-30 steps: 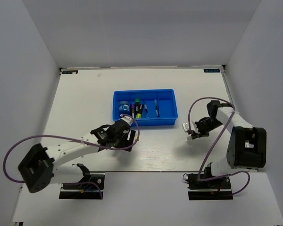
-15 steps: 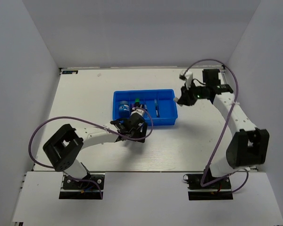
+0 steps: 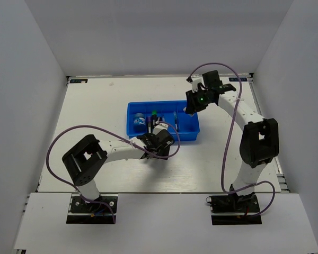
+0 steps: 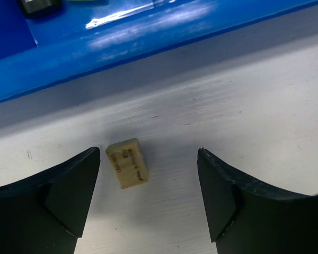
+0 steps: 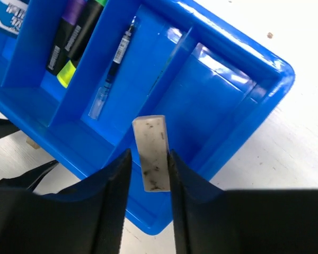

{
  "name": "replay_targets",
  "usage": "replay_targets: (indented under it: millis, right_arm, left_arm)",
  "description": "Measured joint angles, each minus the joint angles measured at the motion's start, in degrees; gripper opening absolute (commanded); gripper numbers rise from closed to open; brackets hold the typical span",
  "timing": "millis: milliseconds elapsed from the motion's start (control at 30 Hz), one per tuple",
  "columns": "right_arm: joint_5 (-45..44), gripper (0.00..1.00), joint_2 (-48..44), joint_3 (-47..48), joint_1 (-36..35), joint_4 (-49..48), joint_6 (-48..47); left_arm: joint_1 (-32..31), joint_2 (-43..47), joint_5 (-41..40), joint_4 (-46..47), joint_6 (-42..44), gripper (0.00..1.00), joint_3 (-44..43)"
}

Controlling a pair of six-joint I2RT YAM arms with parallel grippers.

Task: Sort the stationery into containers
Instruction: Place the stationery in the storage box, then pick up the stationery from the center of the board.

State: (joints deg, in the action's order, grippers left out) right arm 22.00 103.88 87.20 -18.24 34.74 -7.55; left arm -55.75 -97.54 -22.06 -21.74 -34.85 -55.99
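One second back the left jaws stood off the near left corner of the tray [image 3: 161,102]. Now they have slid right along its near wall and hang spread wide over the worktop [image 3: 95,116]. The tan block [image 4: 127,162] lies untouched between them, just outside that wall and nearer the left finger. Judged from that, a pick of this block is lined up but not yet made. Inside the tray, counting from the left, there is one blue jar [image 3: 140,121] in the first compartment. The second holds at least two dark markers [image 5: 63,42], though their exact number cannot be told. The third holds one pen [image 5: 112,69], and nothing shows in the fourth, which makes four compartments in the one tray. The right jaws were low over the worktop to the right of the tray a second ago, and have since lifted and swung in over its right end. They are opening and letting go of the grey block [image 5: 152,153], until now gripped across its narrow sides, above the divider beside the bare fourth compartment. That block looks a moment away from being sorted. Blocks number two in all, and neither is in the tray yet.
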Motion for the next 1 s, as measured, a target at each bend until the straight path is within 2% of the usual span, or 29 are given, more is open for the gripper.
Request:
replay_targets:
  millis: [100, 333, 467, 600, 667, 767, 800, 867, 967, 1000]
  right_arm:
    - [-0.59, 0.52, -0.15, -0.24, 0.13, -0.20, 0.13]
    - [-0.46, 0.55, -2.69, -3.37, 0.17, -0.31, -0.09]
    - [0.87, 0.55, -6.05, -5.88, 0.22, -0.90, 0.52]
    - [2.08, 0.55, -10.64, -9.77, 0.28, -2.16, 1.18]
    - [2.51, 0.55, -12.66, -11.43, 0.39, -2.58, 1.31]
    - [3.02, 0.55, -14.80, -13.11, 0.68, -3.19, 1.49]
    - [3.21, 0.55, -15.32, -13.46, 0.87, -3.30, 1.57]
    - [3.56, 0.55, -16.24, -14.29, 1.25, -3.61, 1.66]
    - [4.00, 0.60, -17.51, -15.43, 1.81, -3.67, 1.97]
    - [4.11, 0.66, -17.88, -15.76, 2.03, -3.67, 2.03]
  left_arm:
    - [-0.13, -0.57, -1.51, -0.96, -0.90, 0.83, -0.04]
    - [-0.11, -1.31, -3.10, -1.88, -2.27, 0.79, -0.31]
    - [-0.11, -2.29, -3.43, -1.79, -3.15, 0.68, -1.25]
    - [-0.11, -2.49, -3.72, -1.77, -4.46, 0.51, -1.33]
    - [-0.11, -2.51, -3.85, -1.77, -5.14, 0.46, -1.33]
    - [-0.11, -2.51, -3.98, -1.49, -6.08, 0.31, -1.09]
    - [-0.11, -2.49, -4.09, -1.33, -6.25, 0.23, -1.01]
    - [-0.31, -2.10, -4.28, -1.07, -6.32, 0.17, -0.68]
    - [-0.70, -1.66, -4.35, -0.79, -6.51, 0.08, -0.13]
    - [-0.87, -1.42, -4.37, -1.01, -6.43, 0.07, 0.02]
